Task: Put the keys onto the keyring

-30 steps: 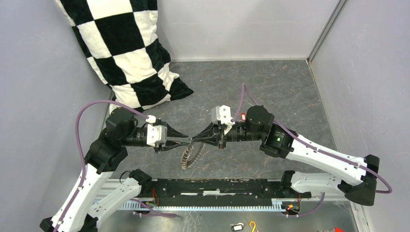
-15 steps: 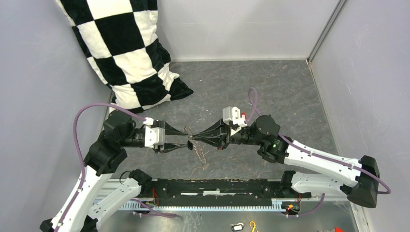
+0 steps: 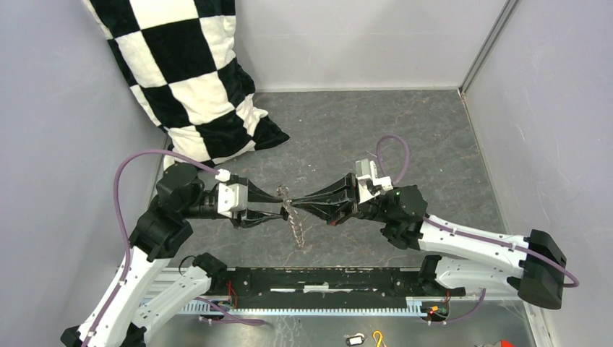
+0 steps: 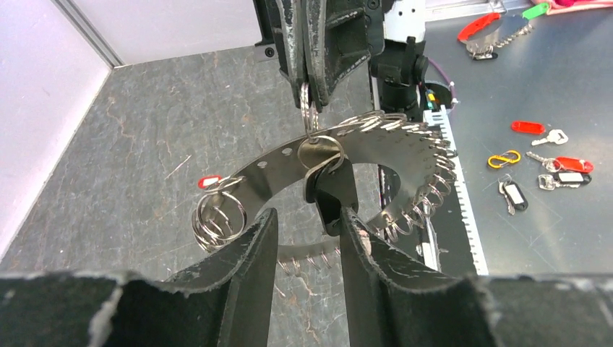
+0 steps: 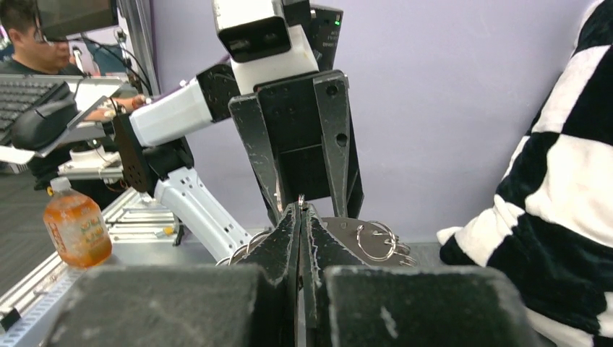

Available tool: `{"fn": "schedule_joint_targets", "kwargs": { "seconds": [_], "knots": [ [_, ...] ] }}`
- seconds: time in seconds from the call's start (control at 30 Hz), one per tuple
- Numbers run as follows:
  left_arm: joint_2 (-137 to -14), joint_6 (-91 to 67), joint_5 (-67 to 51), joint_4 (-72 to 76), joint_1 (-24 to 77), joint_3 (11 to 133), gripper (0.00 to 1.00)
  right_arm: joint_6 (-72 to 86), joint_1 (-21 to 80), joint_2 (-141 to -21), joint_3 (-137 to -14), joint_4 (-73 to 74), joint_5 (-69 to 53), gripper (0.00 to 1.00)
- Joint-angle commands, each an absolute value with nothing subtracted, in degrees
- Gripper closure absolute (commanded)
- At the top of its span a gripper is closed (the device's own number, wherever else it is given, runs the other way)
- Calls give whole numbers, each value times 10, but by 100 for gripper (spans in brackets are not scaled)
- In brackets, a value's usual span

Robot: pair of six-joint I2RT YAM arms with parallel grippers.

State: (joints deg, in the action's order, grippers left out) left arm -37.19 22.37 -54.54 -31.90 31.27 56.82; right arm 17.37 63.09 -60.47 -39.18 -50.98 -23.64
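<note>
The keyring [image 4: 394,155] [image 3: 296,228] is a flat grey metal band fringed with small split rings; it hangs in the air between the two grippers. My right gripper [image 4: 309,94] is shut on one small split ring at the band's top, and its tips show in its own view [image 5: 301,210]. A black-headed key [image 4: 329,199] hangs from that split ring, right at the tips of my left gripper [image 4: 307,231]. The left jaws are open, and the key head touches the right finger [image 4: 358,242]. A small red piece [image 4: 209,182] shows by the split rings at the band's left end.
A checkered pillow [image 3: 195,79] leans in the back left corner. Loose tags, a yellow hook [image 4: 504,157] and spare keys [image 4: 575,165] lie on the metal surface past the black rail [image 3: 325,278]. An orange bottle [image 5: 76,230] stands on the table.
The right arm's wrist has swung right and lower while its tips stayed at the centre. The keyring has turned and now hangs just right of the left fingertips.
</note>
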Motion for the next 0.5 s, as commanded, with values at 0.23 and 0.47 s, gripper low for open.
{"fn": "schedule_joint_targets", "kwargs": {
  "seconds": [0.23,0.47],
  "knots": [
    [-384,115,-594,-207,313,561,57,217,657,-646,-367,-678,-176,100],
    [-383,95,-629,-206,314,563,56,181,666,-646,-355,-701,-133,99]
  ]
}}
